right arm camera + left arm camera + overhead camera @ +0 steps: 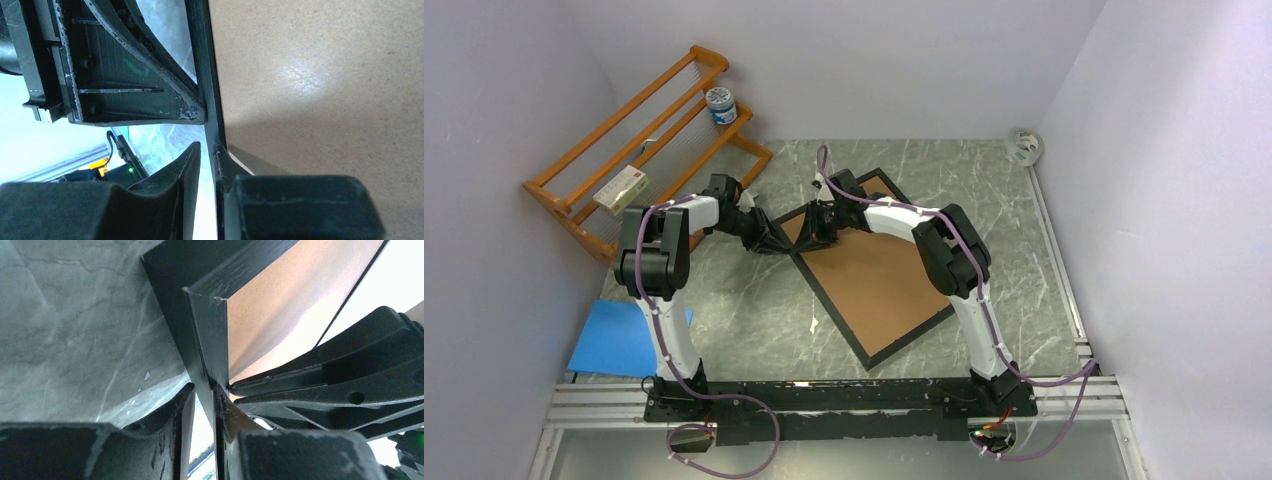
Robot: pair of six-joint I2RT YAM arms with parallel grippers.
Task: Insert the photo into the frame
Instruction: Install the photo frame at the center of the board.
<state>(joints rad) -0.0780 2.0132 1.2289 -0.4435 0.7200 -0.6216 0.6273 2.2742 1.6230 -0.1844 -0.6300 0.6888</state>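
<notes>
The black frame lies diagonally on the marble table, back side up, with a brown cardboard backing board filling it. The sunflower photo is hidden. Both grippers meet at the frame's left corner. My left gripper comes in from the left, and in the left wrist view its fingers pinch the frame's rail just below the corner. My right gripper reaches in from the right, and in the right wrist view its fingers close on the rail beside the backing board.
An orange wooden rack stands at the back left, holding a blue-lidded tin and a small white box. A blue sheet lies at the front left. A tape roll sits in the back right corner.
</notes>
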